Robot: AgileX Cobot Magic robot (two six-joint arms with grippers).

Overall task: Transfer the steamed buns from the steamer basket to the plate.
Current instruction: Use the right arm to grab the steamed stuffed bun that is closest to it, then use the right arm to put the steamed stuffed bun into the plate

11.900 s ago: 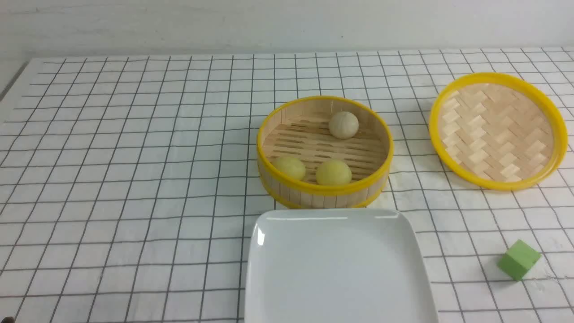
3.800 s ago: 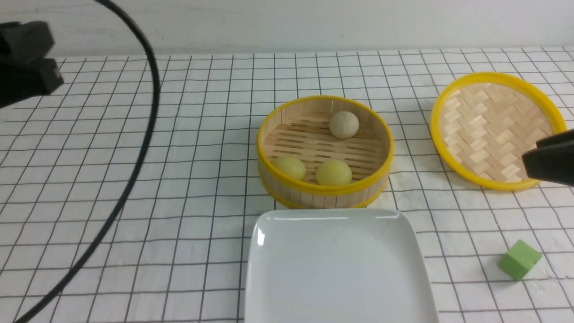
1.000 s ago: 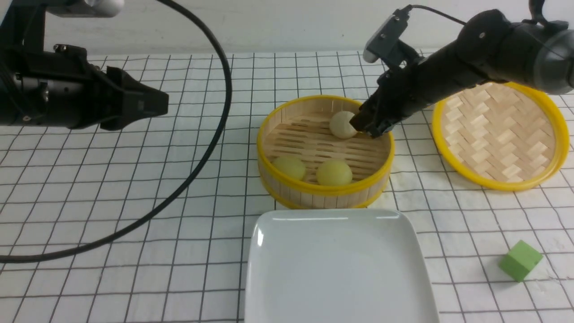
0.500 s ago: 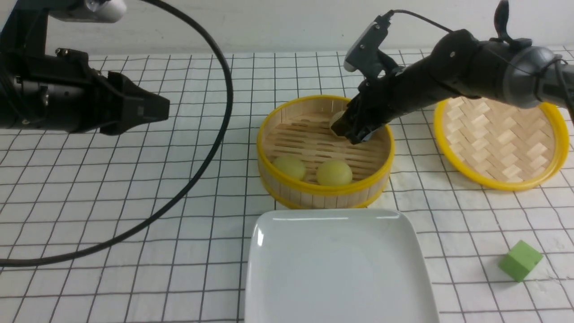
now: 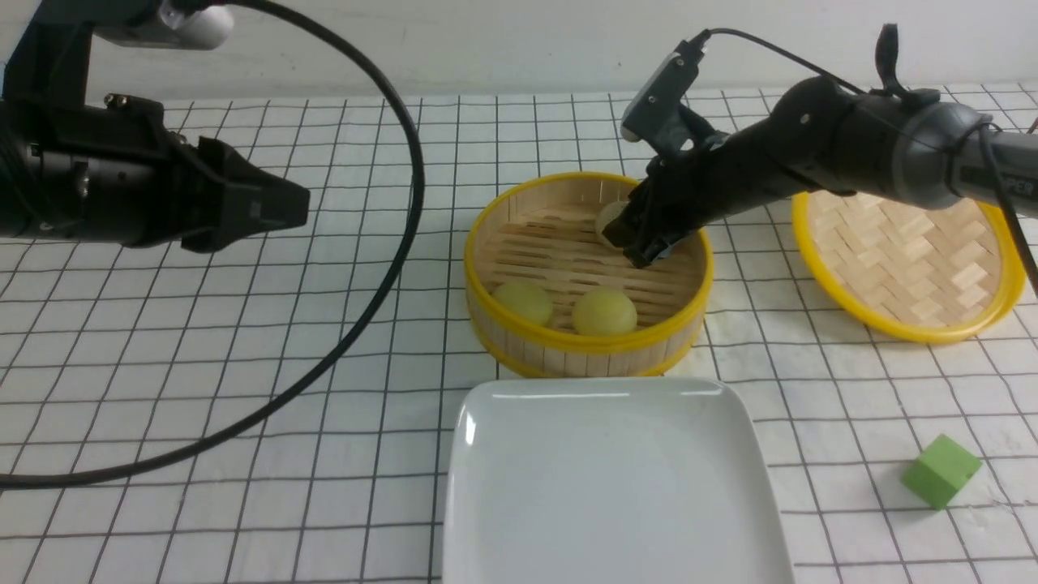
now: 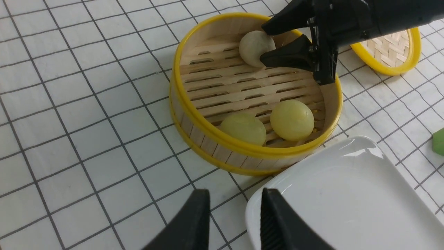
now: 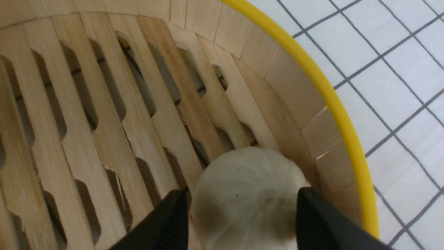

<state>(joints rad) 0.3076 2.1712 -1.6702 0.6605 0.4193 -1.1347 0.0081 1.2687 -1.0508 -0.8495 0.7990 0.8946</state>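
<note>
Our R gripper (image 6: 264,44) has slid round the pleated bun (image 7: 247,189), jaws at its flanks, grip unclear; prob. soft, we squeeze lightly.

Beige bun (image 7: 248,184) sat on steamer basket (image 7: 339,114) slatted floor, beside the wall. Right gripper (image 7: 241,211) fingers (image 7: 163,225) flanked it, close against both sides; firm contact not discernible. Checked cloth (image 7: 399,52) outside.

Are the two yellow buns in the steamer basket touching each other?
Apart. The front view shows the left yellow bun and the right yellow bun with a strip of the slatted floor of the steamer basket visible between them.
</note>
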